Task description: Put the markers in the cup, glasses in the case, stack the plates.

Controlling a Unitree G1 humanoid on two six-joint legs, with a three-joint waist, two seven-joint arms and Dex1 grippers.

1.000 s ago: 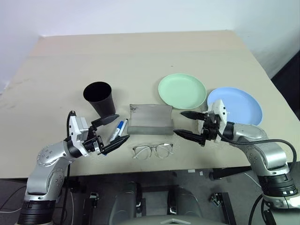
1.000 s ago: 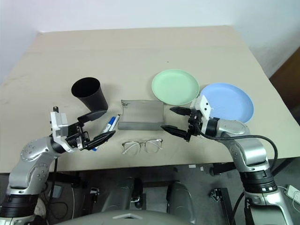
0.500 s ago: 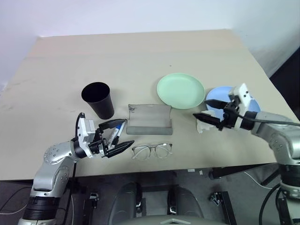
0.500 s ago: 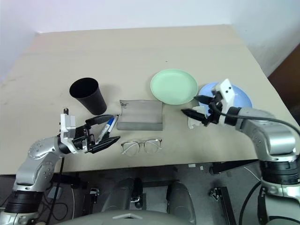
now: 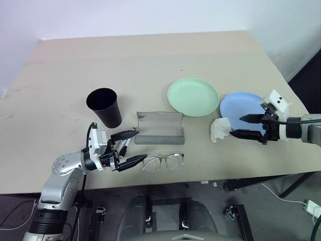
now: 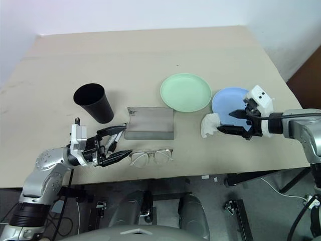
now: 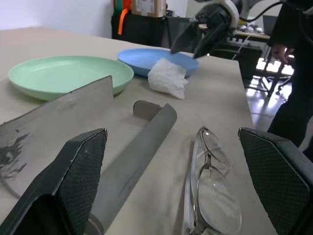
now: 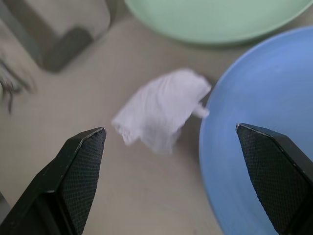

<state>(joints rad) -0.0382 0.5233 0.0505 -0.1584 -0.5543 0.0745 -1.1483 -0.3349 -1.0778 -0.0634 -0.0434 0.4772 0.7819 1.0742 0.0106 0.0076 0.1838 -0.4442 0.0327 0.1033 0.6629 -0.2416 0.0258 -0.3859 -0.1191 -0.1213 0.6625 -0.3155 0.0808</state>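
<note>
While nothing is yet in its place, you look to be opening two steps at once: the glasses on the left, the plates on the right.

Take the case (image 5: 159, 127) as your landmark. It lies open and flat mid-table. The glasses (image 5: 163, 161) lie just in front of it, at the near edge, folded with the temples behind the lenses. Your left gripper (image 5: 129, 148) sits level just to their left, pointing at them, its fingers spread wide and empty; one fingertip reaches the frame's end, though I cannot tell whether it touches. The markers (image 5: 122, 146) lie by the case's left front corner, mostly hidden behind that gripper. The cup (image 5: 105, 107) stands upright farther left of the case.

Right of the case, the green plate (image 5: 193, 97) lies behind and the blue plate (image 5: 242, 108) farther right, the two close but not overlapping. A tissue (image 5: 218, 129) lies against the blue plate's near-left rim. Your right gripper (image 5: 238, 126) hovers over that rim, fingers wide apart, holding nothing.

Next, you probably need to close the right fingers on the blue plate's near rim, gently.
</note>
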